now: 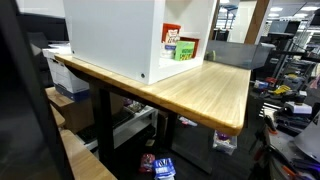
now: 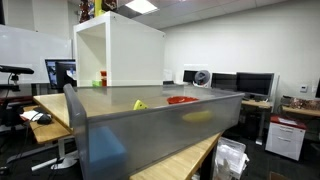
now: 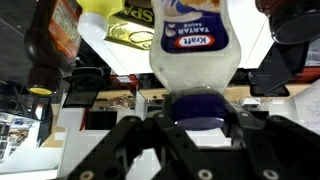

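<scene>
In the wrist view a white Kraft tartar sauce squeeze bottle (image 3: 196, 40) fills the middle, its dark blue cap (image 3: 200, 106) pointing toward the camera. My gripper (image 3: 200, 110) is shut on the bottle at the cap, with a black finger pressed against each side of it. A dark brown bottle (image 3: 45, 45) with an orange label stands close on the left. A yellow and black packet (image 3: 130, 36) lies behind, between the two bottles. Neither arm nor gripper shows in the exterior views.
A white open-fronted box (image 1: 110, 35) stands on a wooden table (image 1: 215, 90) and holds a red box (image 1: 172, 38) and a green one (image 1: 185, 50). In an exterior view a grey bin wall (image 2: 150, 125) blocks the foreground. Desks and monitors (image 2: 255, 85) surround the table.
</scene>
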Motion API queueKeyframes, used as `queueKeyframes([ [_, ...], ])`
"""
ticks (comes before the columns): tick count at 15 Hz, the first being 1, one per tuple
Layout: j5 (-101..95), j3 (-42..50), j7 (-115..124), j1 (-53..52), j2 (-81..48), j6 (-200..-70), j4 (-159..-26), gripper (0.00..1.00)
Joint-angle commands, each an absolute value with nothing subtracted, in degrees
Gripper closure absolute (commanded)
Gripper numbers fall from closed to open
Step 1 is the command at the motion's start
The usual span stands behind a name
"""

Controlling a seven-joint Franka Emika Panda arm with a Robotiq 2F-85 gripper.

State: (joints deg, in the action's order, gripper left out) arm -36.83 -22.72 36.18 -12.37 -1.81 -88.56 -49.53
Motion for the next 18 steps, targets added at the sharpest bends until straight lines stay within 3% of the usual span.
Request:
queueKeyframes([
  [1, -38.49, -23.07, 34.04, -12.87, -2.71, -86.75, -46.93, 0.81],
  [18, -40.07, -22.77, 35.08, -14.31, -3.71, -83.71, -45.03, 0.81],
])
